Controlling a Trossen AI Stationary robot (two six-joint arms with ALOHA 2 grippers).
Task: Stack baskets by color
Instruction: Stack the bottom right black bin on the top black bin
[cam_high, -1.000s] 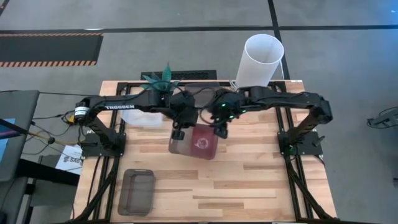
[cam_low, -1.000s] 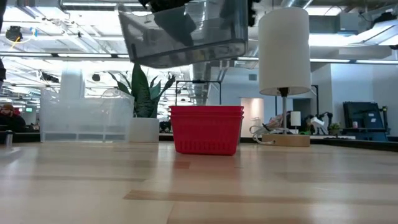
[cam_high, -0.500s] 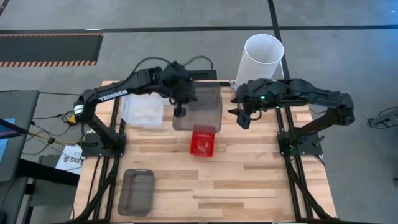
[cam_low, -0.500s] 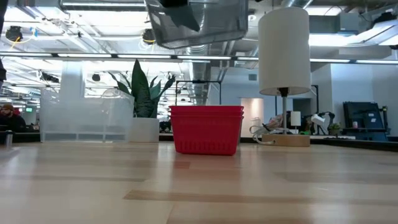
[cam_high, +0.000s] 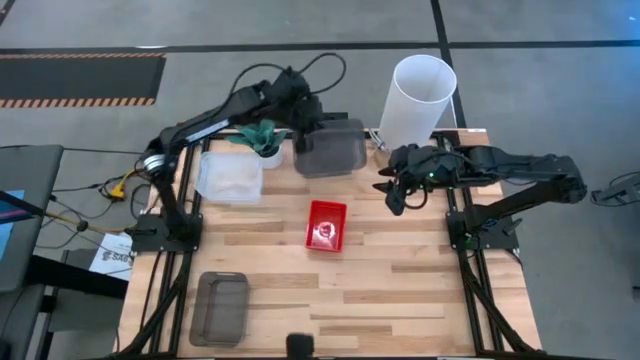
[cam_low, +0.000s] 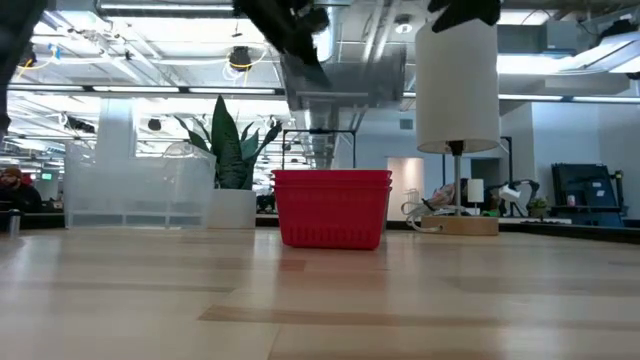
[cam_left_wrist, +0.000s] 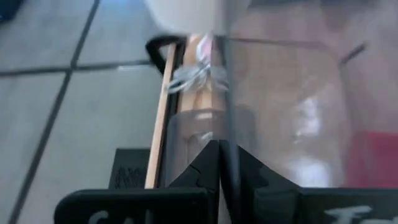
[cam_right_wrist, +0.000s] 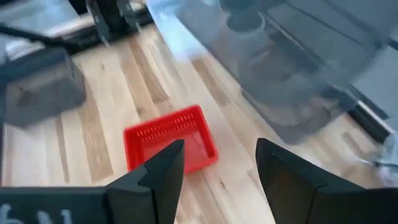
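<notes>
My left gripper (cam_high: 300, 142) is shut on a dark smoky grey basket (cam_high: 330, 152), held high over the table's far edge between the plant (cam_high: 262, 134) and the tall white cylinder (cam_high: 420, 92); the low view shows that basket (cam_low: 345, 82) up above the red one. The red basket (cam_high: 326, 225) rests on its bottom mid-table. A clear basket (cam_high: 230, 175) sits at the far left. A second dark grey basket (cam_high: 220, 308) sits at the near left. My right gripper (cam_high: 393, 192) hangs open and holds nothing, right of the red basket (cam_right_wrist: 171, 138). My left gripper pinches the grey basket's side wall at its rim (cam_left_wrist: 222, 134) between its two fingers, on the basket's left short end. The fingers slant down from the table's left. The basket is lifted clear of everything and hangs tilted beyond the fingers.
The white cylinder (cam_low: 456, 80) stands at the far right and the potted plant (cam_low: 232, 150) at the far left, beside the clear basket (cam_low: 135, 190). Bare wood lies near and right of the red basket (cam_low: 332, 207).
My left gripper has swung up and toward the table's far edge with the grey basket, from above the red basket to between plant and cylinder. My right gripper has drawn back toward the table's right edge. The red basket has stayed in place.
</notes>
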